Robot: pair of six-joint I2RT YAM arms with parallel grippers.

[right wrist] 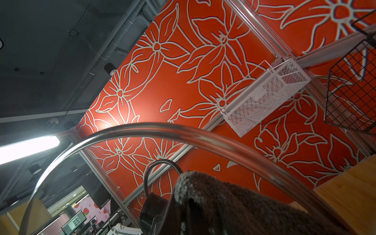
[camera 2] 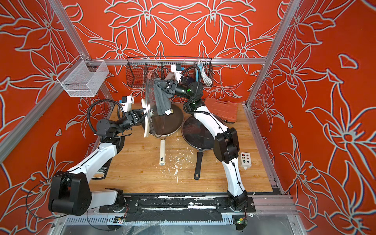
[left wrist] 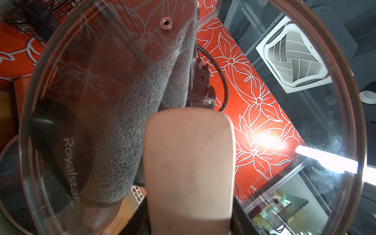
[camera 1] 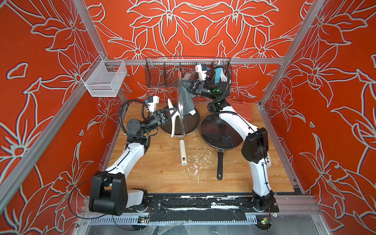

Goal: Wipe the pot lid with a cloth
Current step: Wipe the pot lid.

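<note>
Holding pot lid [camera 2: 151, 93] on edge by its cream handle [camera 1: 172, 128], left gripper [camera 1: 175, 114] clamped | right gripper [camera 1: 184, 85] pinching cloth [camera 1: 186, 101] against lid's underside for wiping

On your wooden table [camera 1: 158, 177], a cream-handled pan [camera 1: 194, 122] sits toward the back, with a black frying pan [camera 1: 220, 163] just beside it on the right. An orange case [camera 2: 221, 109] lies in the far right corner. A small button box [camera 2: 245, 159] is near the right edge, and white flecks [camera 1: 195, 163] litter the middle.
</note>
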